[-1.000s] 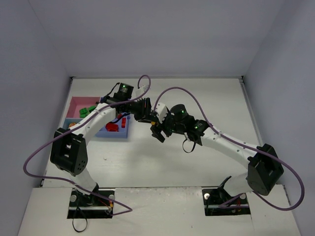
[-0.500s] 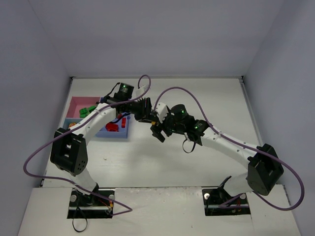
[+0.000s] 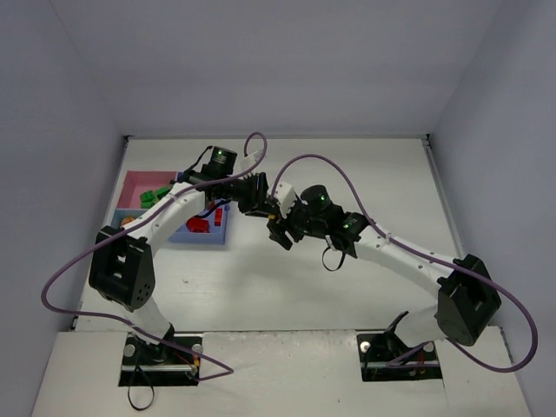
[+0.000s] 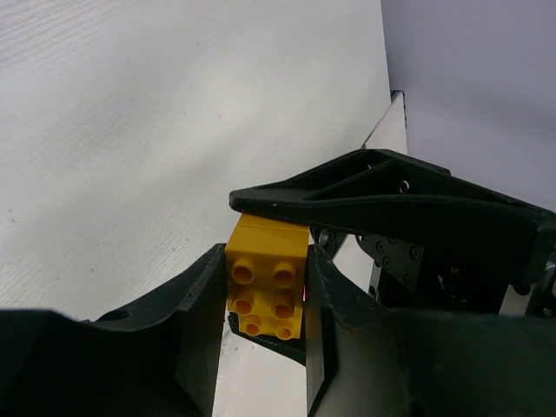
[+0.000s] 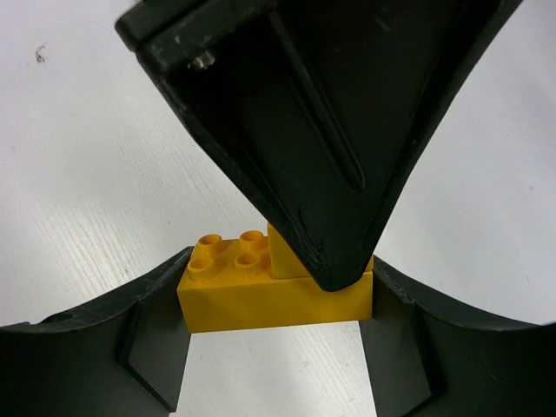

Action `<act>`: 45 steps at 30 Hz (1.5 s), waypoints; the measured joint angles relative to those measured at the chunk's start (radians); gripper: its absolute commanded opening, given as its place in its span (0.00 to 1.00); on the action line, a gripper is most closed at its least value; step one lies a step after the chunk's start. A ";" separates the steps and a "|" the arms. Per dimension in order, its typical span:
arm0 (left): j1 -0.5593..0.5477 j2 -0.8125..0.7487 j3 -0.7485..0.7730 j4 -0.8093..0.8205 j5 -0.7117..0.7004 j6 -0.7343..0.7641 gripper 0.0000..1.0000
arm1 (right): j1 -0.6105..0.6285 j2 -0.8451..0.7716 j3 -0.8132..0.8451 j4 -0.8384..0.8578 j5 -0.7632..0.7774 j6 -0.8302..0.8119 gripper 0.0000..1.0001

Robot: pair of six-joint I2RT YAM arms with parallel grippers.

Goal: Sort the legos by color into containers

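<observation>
Left gripper (image 4: 267,271): clamped on yellow brick (image 4: 265,252), over mid-table (image 3: 365,174)
Right gripper (image 5: 275,300): pinching the same brick crosswise
Done: green legos (image 3: 155,195) in pink tray (image 3: 135,182); red legos (image 3: 198,225) in blue tray (image 3: 208,237)
Outstanding: this brick, beside neither tray, unsorted

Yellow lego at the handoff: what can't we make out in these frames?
- Right wrist: yellow lego upper right corner covered by a finger of the left hand.
- Left wrist: its far side hidden behind the right hand.
- Top view: lego mostly hidden between both hands.
- Top view: containers partly behind the left arm; legos inside too small to count.
</observation>
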 measured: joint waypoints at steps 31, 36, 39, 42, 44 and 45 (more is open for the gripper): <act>0.574 -0.205 -0.019 -0.322 -0.642 0.109 0.00 | 0.005 -0.082 -0.153 -0.013 0.097 0.046 0.00; 0.665 -0.189 -0.116 -0.286 -0.807 0.010 0.03 | 0.005 -0.086 -0.148 -0.016 0.097 0.053 0.00; 0.676 -0.151 -0.119 -0.250 -0.837 -0.039 0.03 | 0.005 -0.092 -0.148 -0.016 0.096 0.053 0.00; 0.688 -0.100 -0.119 -0.206 -0.867 -0.081 0.07 | 0.005 -0.106 -0.148 -0.017 0.096 0.053 0.00; 0.696 -0.069 -0.117 -0.196 -0.884 -0.103 0.08 | 0.005 -0.116 -0.148 -0.017 0.096 0.053 0.00; 0.699 -0.057 -0.117 -0.193 -0.893 -0.113 0.10 | 0.005 -0.120 -0.148 -0.017 0.096 0.053 0.00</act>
